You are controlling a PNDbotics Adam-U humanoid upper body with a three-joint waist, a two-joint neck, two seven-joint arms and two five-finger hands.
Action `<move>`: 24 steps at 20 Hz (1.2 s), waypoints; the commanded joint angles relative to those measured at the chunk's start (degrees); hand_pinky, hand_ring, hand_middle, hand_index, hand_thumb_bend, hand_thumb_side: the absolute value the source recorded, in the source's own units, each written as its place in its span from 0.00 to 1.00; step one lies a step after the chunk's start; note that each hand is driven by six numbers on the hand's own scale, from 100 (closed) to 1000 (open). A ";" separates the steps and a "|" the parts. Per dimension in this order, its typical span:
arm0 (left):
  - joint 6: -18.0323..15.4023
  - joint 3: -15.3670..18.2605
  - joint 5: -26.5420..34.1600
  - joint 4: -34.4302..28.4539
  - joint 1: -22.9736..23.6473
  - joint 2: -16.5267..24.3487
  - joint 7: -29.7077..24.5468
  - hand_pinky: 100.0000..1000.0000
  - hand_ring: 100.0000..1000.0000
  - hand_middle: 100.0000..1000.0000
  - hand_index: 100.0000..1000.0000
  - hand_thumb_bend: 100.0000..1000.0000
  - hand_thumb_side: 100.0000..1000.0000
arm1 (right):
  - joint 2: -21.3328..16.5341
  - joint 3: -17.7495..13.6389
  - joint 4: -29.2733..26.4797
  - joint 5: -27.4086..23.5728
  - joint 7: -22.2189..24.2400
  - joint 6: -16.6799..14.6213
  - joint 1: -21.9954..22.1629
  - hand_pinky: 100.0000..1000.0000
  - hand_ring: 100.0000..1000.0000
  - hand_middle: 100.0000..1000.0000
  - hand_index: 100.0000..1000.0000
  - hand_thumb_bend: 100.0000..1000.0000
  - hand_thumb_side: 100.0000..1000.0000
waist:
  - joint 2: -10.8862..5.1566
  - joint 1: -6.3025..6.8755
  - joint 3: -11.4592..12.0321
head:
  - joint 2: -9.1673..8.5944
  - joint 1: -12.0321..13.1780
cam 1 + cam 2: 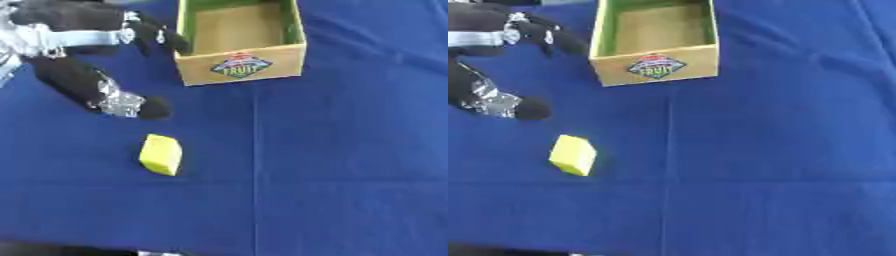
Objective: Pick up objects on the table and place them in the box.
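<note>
Blue-clothed table [350,150] bears yellow block [161,154] and box [241,64] (open-topped).

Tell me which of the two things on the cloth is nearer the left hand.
The yellow block, lying just below the left hand; the cardboard box stands farther right.

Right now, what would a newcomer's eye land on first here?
The yellow block lying alone on the blue cloth, left of centre. Above it hangs the black left hand, open and holding nothing. At the top stands the cardboard box, showing nothing inside.
</note>
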 commanded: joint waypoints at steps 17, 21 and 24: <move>1.16 -2.17 -5.38 -0.64 -0.95 1.62 -1.12 0.77 0.85 0.77 0.94 0.59 0.90 | -1.11 -0.74 -0.79 0.01 -0.01 0.09 -0.20 0.64 0.68 0.54 0.71 0.00 1.00 | -0.80 -0.28 -0.04 | -2.35 -1.38; 2.75 -3.71 -7.00 -0.64 -0.45 2.17 -0.74 0.77 0.85 0.77 0.94 0.60 0.89 | -1.15 -0.68 -0.79 0.01 0.07 0.11 -0.23 0.64 0.68 0.54 0.71 0.00 1.00 | -0.78 -0.22 -0.06 | -2.15 -1.46; 3.17 -4.24 -7.57 -0.64 -0.34 2.18 -0.26 0.77 0.85 0.77 0.94 0.60 0.89 | -1.15 -0.67 -0.79 0.00 0.10 0.12 -0.25 0.64 0.68 0.54 0.71 0.00 1.00 | -0.78 -0.22 -0.08 | -2.12 -1.45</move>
